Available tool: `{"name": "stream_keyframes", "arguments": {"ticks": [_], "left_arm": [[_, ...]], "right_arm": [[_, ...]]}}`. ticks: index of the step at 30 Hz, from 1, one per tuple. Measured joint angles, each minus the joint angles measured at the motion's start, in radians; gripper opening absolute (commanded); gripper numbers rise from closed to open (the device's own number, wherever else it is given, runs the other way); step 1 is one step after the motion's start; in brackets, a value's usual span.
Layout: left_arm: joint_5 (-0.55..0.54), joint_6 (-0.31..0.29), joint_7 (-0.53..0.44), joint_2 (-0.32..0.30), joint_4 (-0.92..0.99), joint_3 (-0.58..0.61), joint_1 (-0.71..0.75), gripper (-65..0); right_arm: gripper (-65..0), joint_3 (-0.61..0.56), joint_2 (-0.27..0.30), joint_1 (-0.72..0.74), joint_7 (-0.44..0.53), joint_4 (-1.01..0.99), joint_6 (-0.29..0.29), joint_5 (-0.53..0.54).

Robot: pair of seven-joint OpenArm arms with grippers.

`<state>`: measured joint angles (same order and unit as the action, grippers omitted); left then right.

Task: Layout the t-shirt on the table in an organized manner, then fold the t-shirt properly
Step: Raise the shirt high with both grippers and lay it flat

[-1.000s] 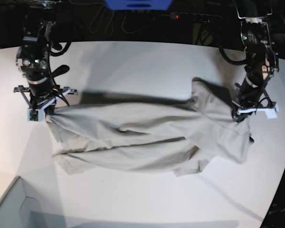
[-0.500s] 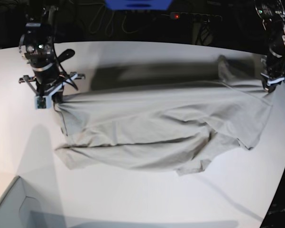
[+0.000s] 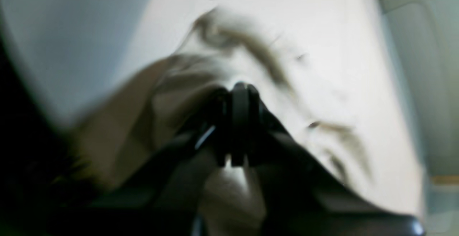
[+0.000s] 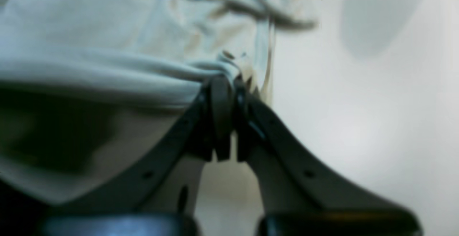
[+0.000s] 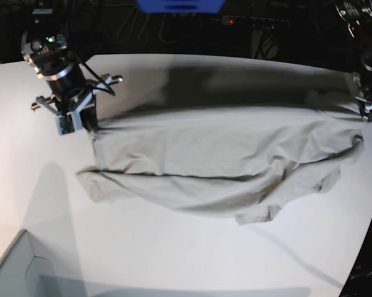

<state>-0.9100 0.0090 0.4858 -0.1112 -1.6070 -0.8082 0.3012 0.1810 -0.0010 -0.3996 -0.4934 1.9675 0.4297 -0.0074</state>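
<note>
The light grey-beige t-shirt point(image 5: 223, 164) hangs stretched between my two grippers, its far edge lifted and its near part trailing on the white table point(image 5: 173, 253). In the base view my right gripper point(image 5: 90, 124) is at the left, shut on one corner of the shirt. My left gripper point(image 5: 365, 114) is at the far right edge, shut on the other end. The right wrist view shows the right gripper point(image 4: 227, 81) pinching bunched t-shirt point(image 4: 107, 71) fabric. The left wrist view is blurred, but the left gripper point(image 3: 238, 89) is closed on the t-shirt point(image 3: 150, 96) cloth.
A grey box corner point(image 5: 12, 272) sits at the table's near left. A blue object point(image 5: 179, 5) and a power strip point(image 5: 247, 21) with a red light lie beyond the far edge. The table's curved edge runs close to my left gripper on the right.
Both grippers have moved toward the far side and further apart. The shirt, bunched a second ago, is now pulled wide and its far edge is raised.
</note>
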Motion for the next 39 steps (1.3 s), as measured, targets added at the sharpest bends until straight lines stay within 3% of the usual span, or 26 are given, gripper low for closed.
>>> {"name": "stream_keyframes", "arguments": {"ticks": [3, 8, 11, 16, 22, 26, 33, 36, 39], "left_arm": [[0.0, 0.0, 0.016, -0.05, -0.002, 0.058, -0.092, -64.8], [0.004, 0.003, 0.081, -0.121, 0.05, 0.201, -0.33, -64.9], [0.008, 0.012, 0.111, -0.165, 0.13, 0.309, -0.497, -64.9], [0.004, 0.009, 0.113, -0.242, 0.296, 0.5, -0.805, -64.9], [0.01, 0.014, 0.122, -0.259, 0.481, 0.635, -1.129, -64.9], [0.009, 0.016, 0.112, -0.263, 0.583, 0.706, -1.341, -64.9], [0.006, 0.007, 0.104, -0.263, 0.595, 0.798, -1.535, -64.9], [-0.001, 0.005, 0.117, -0.262, 0.543, 0.812, -1.502, -64.9], [-0.002, 0.006, 0.111, -0.266, 0.473, 0.806, -1.379, -64.9]], "right_arm": [[-65.0, 0.002, 0.003, 0.106, -0.005, -0.006, 0.004, -0.002], [-65.0, 0.002, 0.005, 0.362, -0.171, -0.071, 0.009, -0.007], [-65.0, -0.002, 0.034, 0.554, -0.231, -0.153, 0.016, 0.002], [-65.0, 0.005, 0.104, 0.857, -0.246, -0.36, 0.015, -0.004], [-65.0, -0.002, 0.174, 1.15, -0.241, -0.534, 0.015, -0.008], [-65.0, 0.001, 0.184, 1.342, -0.195, -0.64, 0.015, -0.008], [-65.0, 0.004, 0.203, 1.487, -0.168, -0.632, 0.015, -0.006], [-65.0, 0.007, 0.206, 1.452, -0.176, -0.612, 0.015, -0.006], [-65.0, 0.037, 0.201, 1.315, -0.171, -0.539, 0.016, 0.005]]}}
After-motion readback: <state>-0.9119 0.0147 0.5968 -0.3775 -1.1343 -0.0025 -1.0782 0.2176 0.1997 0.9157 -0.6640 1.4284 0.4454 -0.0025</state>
